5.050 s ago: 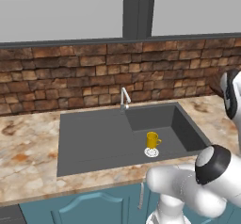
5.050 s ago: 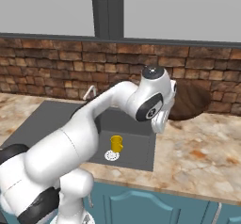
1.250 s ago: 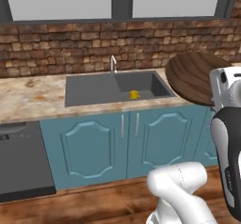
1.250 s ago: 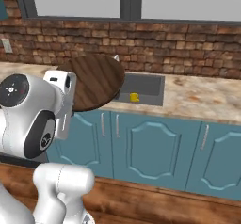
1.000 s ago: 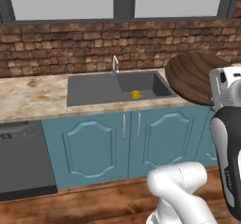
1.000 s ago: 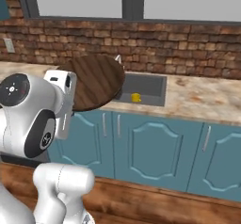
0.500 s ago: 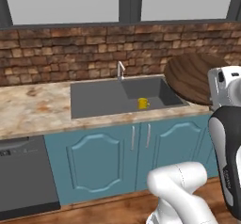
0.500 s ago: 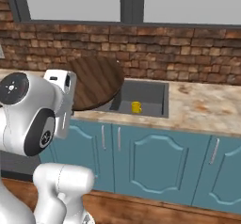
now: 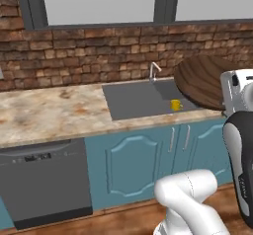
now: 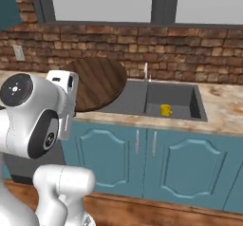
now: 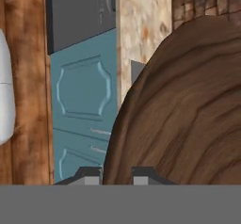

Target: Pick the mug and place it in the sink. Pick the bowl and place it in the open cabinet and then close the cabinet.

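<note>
Right now the wide, shallow, dark brown wood-look bowl (image 10: 97, 83) rides high in the air, carried by the white arm's gripper (image 11: 116, 173), and the jaws are clamped on its rim: in the hand view the two dark tips sit either side of the bowl's edge. The small yellow mug (image 9: 175, 104) stands upright inside the large dark grey rectangular sink (image 9: 133, 99), near the middle of the basin's front side, away from the thin chrome faucet (image 9: 154, 71), so that half of the job looks done. The bowl hangs over the floor in front of the marbled stone table (image 9: 44, 110), well clear of the teal base cabinets (image 10: 185, 165) below.

Where it could slip: the grip is only on a thin rim of a broad, heavy-looking dish, held almost on edge, so any sharp swing of the arm or jolt from the base could let it pivot or drop. A sliver of teal at the top left of the right base view may be the wall cabinet (image 10: 9, 4), but I can't tell how its door stands; a bowl this wide could clip the door or frame if it goes in tilted
</note>
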You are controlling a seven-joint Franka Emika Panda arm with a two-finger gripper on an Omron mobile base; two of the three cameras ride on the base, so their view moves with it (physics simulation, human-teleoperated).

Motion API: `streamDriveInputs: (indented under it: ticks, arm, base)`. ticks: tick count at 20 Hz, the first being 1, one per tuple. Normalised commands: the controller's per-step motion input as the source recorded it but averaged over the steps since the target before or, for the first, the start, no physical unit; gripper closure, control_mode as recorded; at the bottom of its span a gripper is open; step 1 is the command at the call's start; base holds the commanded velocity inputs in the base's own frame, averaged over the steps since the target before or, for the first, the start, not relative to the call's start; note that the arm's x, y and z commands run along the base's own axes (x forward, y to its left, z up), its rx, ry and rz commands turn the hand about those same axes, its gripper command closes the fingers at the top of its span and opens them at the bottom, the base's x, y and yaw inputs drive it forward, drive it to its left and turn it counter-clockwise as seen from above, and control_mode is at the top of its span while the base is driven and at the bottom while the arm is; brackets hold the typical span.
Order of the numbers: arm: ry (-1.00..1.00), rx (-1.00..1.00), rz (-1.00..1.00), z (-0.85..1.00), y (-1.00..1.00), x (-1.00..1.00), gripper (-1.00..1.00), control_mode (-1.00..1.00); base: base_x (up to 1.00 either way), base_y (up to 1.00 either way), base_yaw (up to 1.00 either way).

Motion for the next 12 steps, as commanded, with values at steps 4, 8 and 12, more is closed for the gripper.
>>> streamDriveInputs:
  ticks: [4, 8, 12]
  arm:
    - [0.0, 0.0, 0.0, 0.0, 0.0, 0.0, 1.0, 1.0]
    - [0.0, 0.0, 0.0, 0.0, 0.0, 0.0, 1.0, 1.0]
    - [0.0, 0.0, 0.0, 0.0, 0.0, 0.0, 1.0, 1.0]
  base:
    - [-0.01, 1.0, -0.12]
    - [0.0, 1.0, -0.17]
    - [-0.08, 1.0, -0.13]
